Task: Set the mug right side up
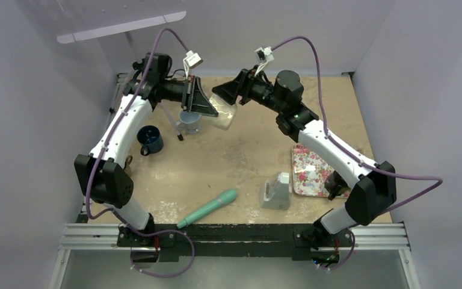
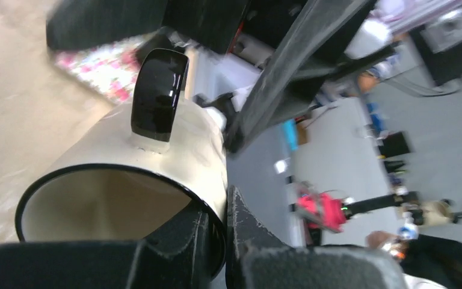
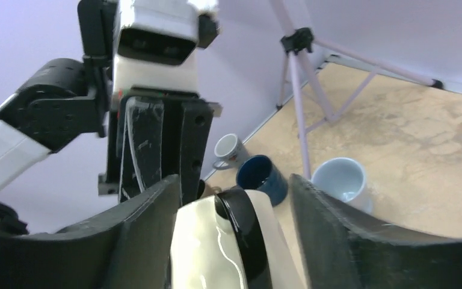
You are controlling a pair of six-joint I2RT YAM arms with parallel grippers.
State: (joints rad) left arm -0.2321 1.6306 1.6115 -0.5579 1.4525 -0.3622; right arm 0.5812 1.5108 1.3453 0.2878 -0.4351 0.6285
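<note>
A cream mug with a black handle and black rim hangs in the air over the back middle of the table, lying roughly on its side with the handle toward my right gripper. My left gripper is shut on its rim, one finger inside the mouth and one outside, as the left wrist view shows for the gripper and the mug. My right gripper is open around the mug's handle. In the right wrist view the gripper straddles the mug, with a gap beside the right finger.
A dark blue mug and a light blue mug stand upright on the table at back left. A floral tray, a grey block and a teal tool lie nearer the front.
</note>
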